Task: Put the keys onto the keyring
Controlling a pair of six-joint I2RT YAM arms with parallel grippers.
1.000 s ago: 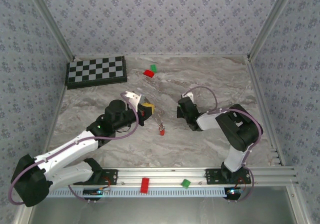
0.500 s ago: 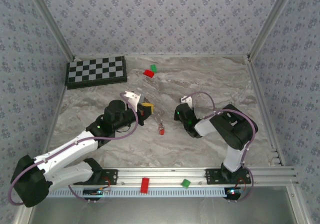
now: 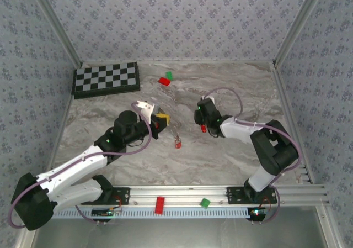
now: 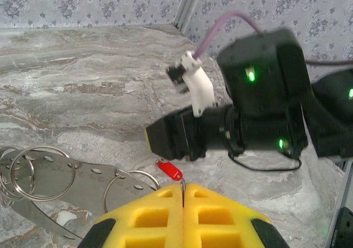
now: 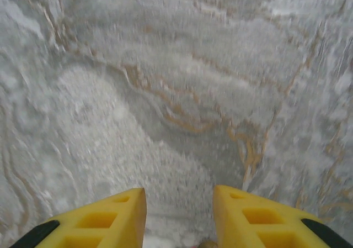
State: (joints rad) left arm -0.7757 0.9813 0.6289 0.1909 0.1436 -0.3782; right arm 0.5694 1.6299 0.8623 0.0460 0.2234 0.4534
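A red key (image 4: 170, 170) lies on the tabletop (image 4: 83, 93), just past the keyring (image 4: 83, 177), whose wire loop the left end effector (image 4: 182, 188) clamps. The right end effector (image 5: 179, 195), fingers apart, should probably pinch the key's head squarely.

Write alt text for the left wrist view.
The left arm's yellow jaws are shut on a thin wire of the keyring, whose grey band and metal rings trail left over the marble table. A red-headed key sits just past their tips, with the right arm reaching in from the right.
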